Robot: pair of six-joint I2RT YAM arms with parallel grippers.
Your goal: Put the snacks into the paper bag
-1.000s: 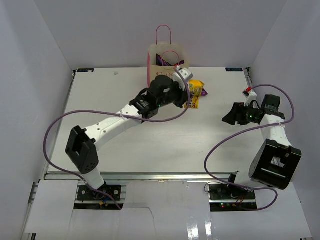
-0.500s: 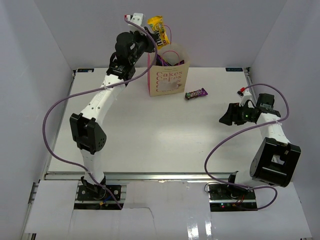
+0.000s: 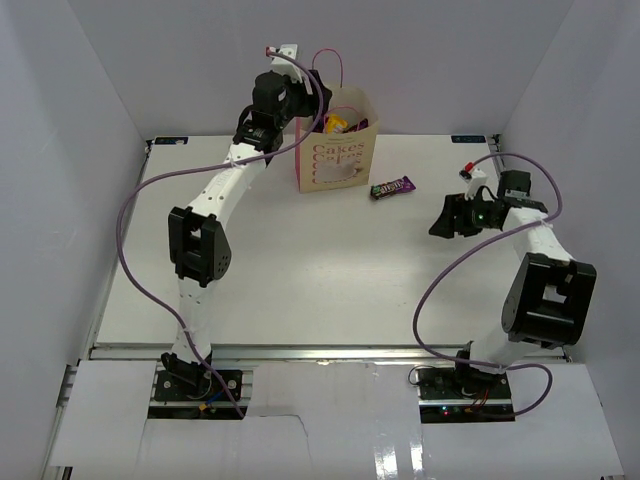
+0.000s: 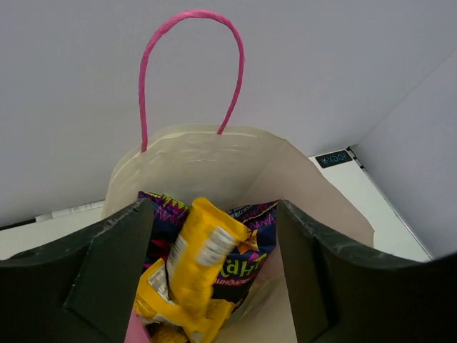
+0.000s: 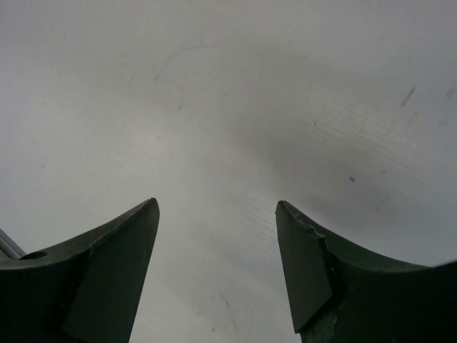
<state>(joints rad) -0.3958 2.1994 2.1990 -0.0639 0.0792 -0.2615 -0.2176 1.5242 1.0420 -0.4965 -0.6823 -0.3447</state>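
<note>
Left gripper (image 4: 213, 214) held over the paper bag (image 3: 340, 160), jaws apart.
Yellow packet (image 4: 203, 257) and chip bag (image 4: 246, 221) seen inside; candy bar (image 3: 391, 188) laid beside it; right gripper (image 5: 218, 214) likewise spread.

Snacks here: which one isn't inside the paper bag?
The small dark candy bar, lying on the table just right of the paper bag. The yellow packets and the blue-purple chip bag sit inside it.

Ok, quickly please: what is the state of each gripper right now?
Left gripper: open, holding nothing, above the paper bag.
Right gripper: open, holding nothing.
</note>
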